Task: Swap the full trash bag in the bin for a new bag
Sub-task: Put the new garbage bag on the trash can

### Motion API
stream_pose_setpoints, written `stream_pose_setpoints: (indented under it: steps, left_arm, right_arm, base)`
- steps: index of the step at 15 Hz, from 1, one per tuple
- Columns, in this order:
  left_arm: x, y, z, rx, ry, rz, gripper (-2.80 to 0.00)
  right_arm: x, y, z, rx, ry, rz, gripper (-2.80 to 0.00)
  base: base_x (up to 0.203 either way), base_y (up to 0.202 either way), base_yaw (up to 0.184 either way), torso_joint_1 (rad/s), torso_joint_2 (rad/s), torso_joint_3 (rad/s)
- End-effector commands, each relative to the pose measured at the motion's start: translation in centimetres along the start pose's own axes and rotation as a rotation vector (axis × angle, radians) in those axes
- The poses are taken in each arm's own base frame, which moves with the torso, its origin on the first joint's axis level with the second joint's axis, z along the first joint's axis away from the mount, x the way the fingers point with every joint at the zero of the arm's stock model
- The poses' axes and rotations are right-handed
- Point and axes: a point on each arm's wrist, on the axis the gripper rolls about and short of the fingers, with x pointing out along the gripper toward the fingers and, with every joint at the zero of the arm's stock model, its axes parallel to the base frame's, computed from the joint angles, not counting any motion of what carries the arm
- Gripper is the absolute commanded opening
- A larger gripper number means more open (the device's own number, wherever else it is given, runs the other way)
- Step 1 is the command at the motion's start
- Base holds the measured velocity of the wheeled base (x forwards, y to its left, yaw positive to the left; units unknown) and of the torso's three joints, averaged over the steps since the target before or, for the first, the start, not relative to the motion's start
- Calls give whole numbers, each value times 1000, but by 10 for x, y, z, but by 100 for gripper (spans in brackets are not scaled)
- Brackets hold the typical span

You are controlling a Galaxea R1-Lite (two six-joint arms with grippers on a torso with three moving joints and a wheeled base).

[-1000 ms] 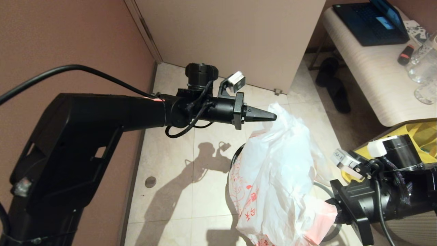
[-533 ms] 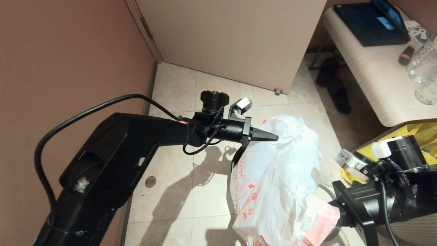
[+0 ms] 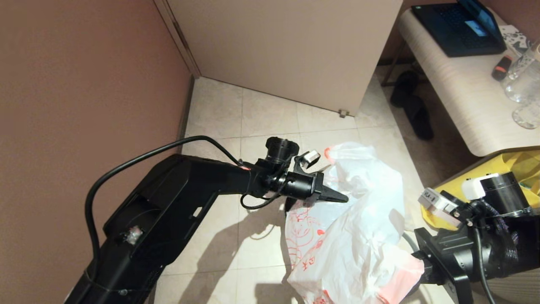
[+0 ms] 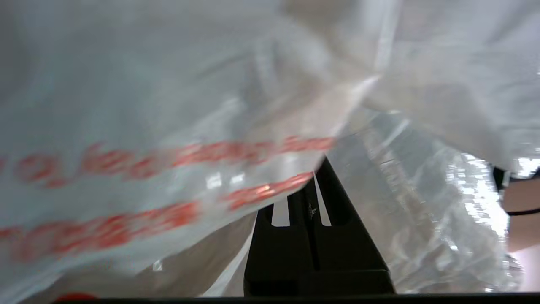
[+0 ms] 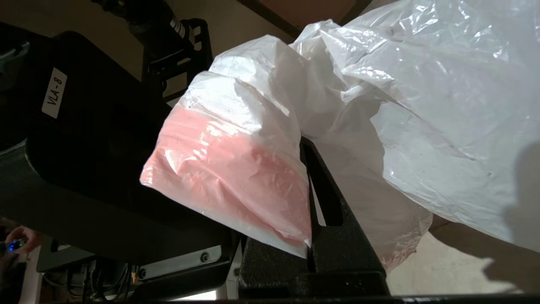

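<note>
The new bag, thin white plastic with a red cartoon drawing and red characters, hangs stretched between my two grippers. My left gripper is shut on the bag's upper edge; in the left wrist view the plastic drapes over the closed tips. My right gripper is shut on the bag's pink band at the lower right. Only a sliver of the bin's black rim shows behind the bag. The full trash bag is out of view.
A yellow cloth tote stands right behind my right arm. A pale bench at the far right carries a laptop and glassware. Black slippers lie under it. A brown wall runs along the left.
My left arm has come down and nearer, pulling the bag's top edge lower, so the bag has sagged wider. The right gripper has kept its place and its hold.
</note>
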Motion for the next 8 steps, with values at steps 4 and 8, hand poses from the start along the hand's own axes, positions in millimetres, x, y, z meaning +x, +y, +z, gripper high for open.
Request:
stream_pose_setpoints:
  steps: [4, 8]
  left_arm:
    - [-8, -3, -15, -91, 55, 150, -280]
    - [-42, -55, -8, -71, -36, 303, -280]
  right_arm:
    - [-18, -29, 1, -8, -92, -61, -280]
    - [-23, -13, 43, -9, -152, -54, -280]
  base:
    - [0, 0, 0, 0, 0, 0]
    - [0, 0, 0, 0, 0, 0]
